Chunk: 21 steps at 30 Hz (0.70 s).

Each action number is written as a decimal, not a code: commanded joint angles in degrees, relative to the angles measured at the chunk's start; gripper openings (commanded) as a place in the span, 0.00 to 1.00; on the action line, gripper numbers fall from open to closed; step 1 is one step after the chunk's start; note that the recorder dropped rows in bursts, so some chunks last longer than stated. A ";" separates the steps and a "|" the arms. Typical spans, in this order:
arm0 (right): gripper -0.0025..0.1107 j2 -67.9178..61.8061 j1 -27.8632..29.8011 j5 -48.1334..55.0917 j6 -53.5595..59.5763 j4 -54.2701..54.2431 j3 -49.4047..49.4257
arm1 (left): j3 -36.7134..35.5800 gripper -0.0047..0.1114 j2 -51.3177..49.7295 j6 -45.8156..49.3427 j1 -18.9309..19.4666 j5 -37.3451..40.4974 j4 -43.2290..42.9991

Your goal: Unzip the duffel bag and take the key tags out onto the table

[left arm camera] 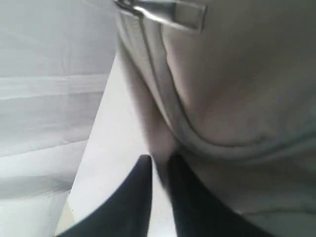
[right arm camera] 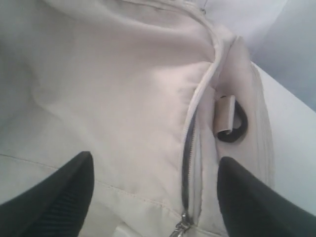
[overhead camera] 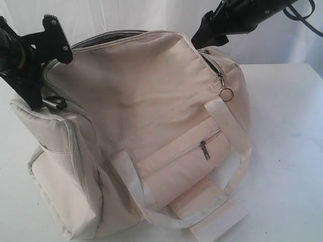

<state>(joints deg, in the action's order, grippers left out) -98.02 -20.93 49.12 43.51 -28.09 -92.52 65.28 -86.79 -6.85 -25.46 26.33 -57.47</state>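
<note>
One duffel bag (overhead camera: 141, 101) is seen laid across the middle of a plain white table (overhead camera: 287, 151), with a white curtain (overhead camera: 126, 15) hung behind. Three zip pulls (overhead camera: 204, 150) are counted on it (one carrying a ring (overhead camera: 226, 94)). The right gripper (right arm camera: 154, 158) is held spread wide over the top zipper (right arm camera: 186, 158), while the left gripper (left arm camera: 159, 158) is set at the bag's end with fingers nearly together; whether anything is grasped cannot be told.
</note>
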 commanded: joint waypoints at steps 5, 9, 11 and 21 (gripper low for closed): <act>0.60 0.54 -0.02 -1.23 -0.23 -0.49 -0.10 | 2.85 0.62 6.40 -1.36 0.18 1.11 6.17; 0.60 0.54 -0.02 -0.39 -0.23 -0.49 -0.10 | 2.85 0.62 8.43 -1.36 0.18 0.80 9.82; 0.60 0.54 -0.02 -0.39 -0.23 -0.49 -0.10 | 2.85 0.62 9.42 -1.36 0.18 0.04 13.17; 0.60 0.54 -0.02 0.58 -4.58 -0.60 -0.10 | 2.73 0.62 10.15 -4.28 0.18 -4.37 28.16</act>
<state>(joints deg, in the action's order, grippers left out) -98.02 -20.93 49.32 40.59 -28.20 -92.52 67.92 -77.32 -10.21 -25.34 22.38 -32.15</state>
